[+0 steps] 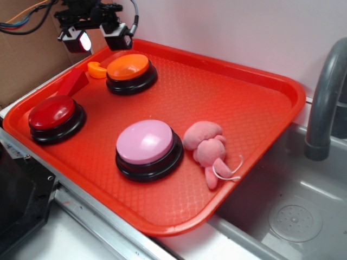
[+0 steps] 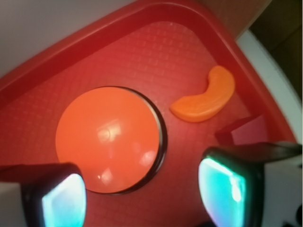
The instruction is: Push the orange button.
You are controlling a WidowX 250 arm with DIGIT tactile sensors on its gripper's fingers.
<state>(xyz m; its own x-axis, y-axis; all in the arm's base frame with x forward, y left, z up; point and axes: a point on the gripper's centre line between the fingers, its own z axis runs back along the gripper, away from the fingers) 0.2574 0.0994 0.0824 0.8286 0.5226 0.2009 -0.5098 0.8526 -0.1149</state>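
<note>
Fingers [image 2: 64, 201] of our gripper [image 2: 142, 198] hung released and empty, orange button [image 2: 108, 142] below between them, presumably aligned for pressing.

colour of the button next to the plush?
Pink top, black base; plush beside it. Clearest in exterior view.

the robot's pincer [image 1: 101, 36] is built of black parts, with a dark cross-bar above its 2 fingers [image 1: 118, 37]. each finger ends in a blocky pad with a white or pale grey shell, a black rim and a glossy face. in the wrist view those faces glow pale cyan-green, rounded at the corners. a grey cable [image 1: 134, 13] loops down beside the right-hand finger, and thin blue and orange wires [image 1: 24, 19] trail off from the mount toward the picture's left edge.
</note>
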